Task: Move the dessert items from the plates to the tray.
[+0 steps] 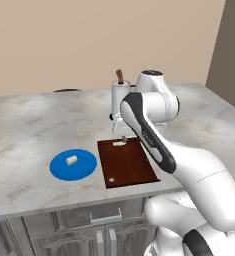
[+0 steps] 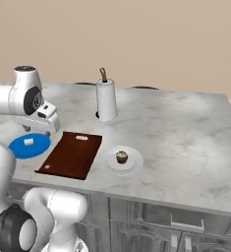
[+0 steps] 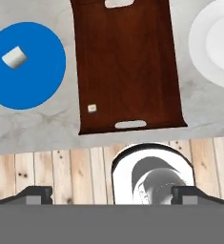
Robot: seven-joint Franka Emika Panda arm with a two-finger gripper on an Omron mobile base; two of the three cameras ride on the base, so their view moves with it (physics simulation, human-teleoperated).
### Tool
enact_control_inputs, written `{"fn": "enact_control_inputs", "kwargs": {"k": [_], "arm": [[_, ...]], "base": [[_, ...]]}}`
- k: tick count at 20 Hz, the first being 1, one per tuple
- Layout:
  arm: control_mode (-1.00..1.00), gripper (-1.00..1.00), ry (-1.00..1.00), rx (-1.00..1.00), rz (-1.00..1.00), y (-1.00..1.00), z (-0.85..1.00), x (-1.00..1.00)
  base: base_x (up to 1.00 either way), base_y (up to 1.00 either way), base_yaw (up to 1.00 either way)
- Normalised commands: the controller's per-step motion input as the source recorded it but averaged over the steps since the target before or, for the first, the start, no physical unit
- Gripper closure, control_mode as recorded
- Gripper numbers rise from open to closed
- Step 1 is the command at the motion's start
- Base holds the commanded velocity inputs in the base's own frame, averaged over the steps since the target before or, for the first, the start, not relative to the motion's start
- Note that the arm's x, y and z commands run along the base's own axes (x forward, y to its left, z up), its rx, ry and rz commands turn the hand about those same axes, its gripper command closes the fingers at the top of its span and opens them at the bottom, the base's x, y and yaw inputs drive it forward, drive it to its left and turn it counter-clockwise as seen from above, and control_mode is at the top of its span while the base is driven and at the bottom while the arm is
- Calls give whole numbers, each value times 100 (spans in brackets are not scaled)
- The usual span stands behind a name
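Marshmallow: the tiny white marshmallow-like cylinder [image 3: 14, 57] lies on its side on the bright blue round plate [image 3: 42, 81], a little off centre, nothing touching it.
Cupcake: the small dark brown cupcake with a pale yellowish top [image 2: 121, 157] stands upright in the middle of the pale white round plate [image 2: 109, 166]; in the hand view it is cut off at the right edge, just a dark sliver.
Tray: the flat dark reddish-brown wooden tray [image 3: 127, 66] lies between the two plates, near both, touching neither; pale handle slots show at both ends, and a tiny pale square speck sits near one corner, too small to name.
Counter: the grey marbled counter [image 1: 29, 125] carries everything, with the tray close to its front edge.
Gripper: the two-finger gripper [image 3: 111, 195] hangs high over the front edge of the counter, looking straight down at the tray; its dark fingertips [image 3: 37, 194] stand wide apart with nothing between them.
Arm: the white arm [image 1: 149, 130] reaches forward with its elbow raised, hand turned down; in the left base view it hides the cupcake's plate.
Behind: a white paper towel roll on a dark-tipped upright holder [image 2: 106, 101] stands beyond the tray, partly hidden by the arm in the left base view.
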Motion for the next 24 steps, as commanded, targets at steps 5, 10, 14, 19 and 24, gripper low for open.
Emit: {"fn": "enact_control_inputs", "kwargs": {"k": [5, 10, 14, 19, 24], "arm": [[-100, -100, 2, 0, -21, 47, -23, 0], [-100, -100, 0, -1, -15, 35, -20, 15], [-100, -100, 0, -4, -11, 32, -14, 20], [-100, -100, 0, -3, -6, 34, -15, 26], [-100, -100, 0, -1, -4, 31, -8, 34]], "base": [[0, 0, 0], [0, 0, 0], [0, 0, 0], [0, 0, 0], [0, 0, 0]]}}
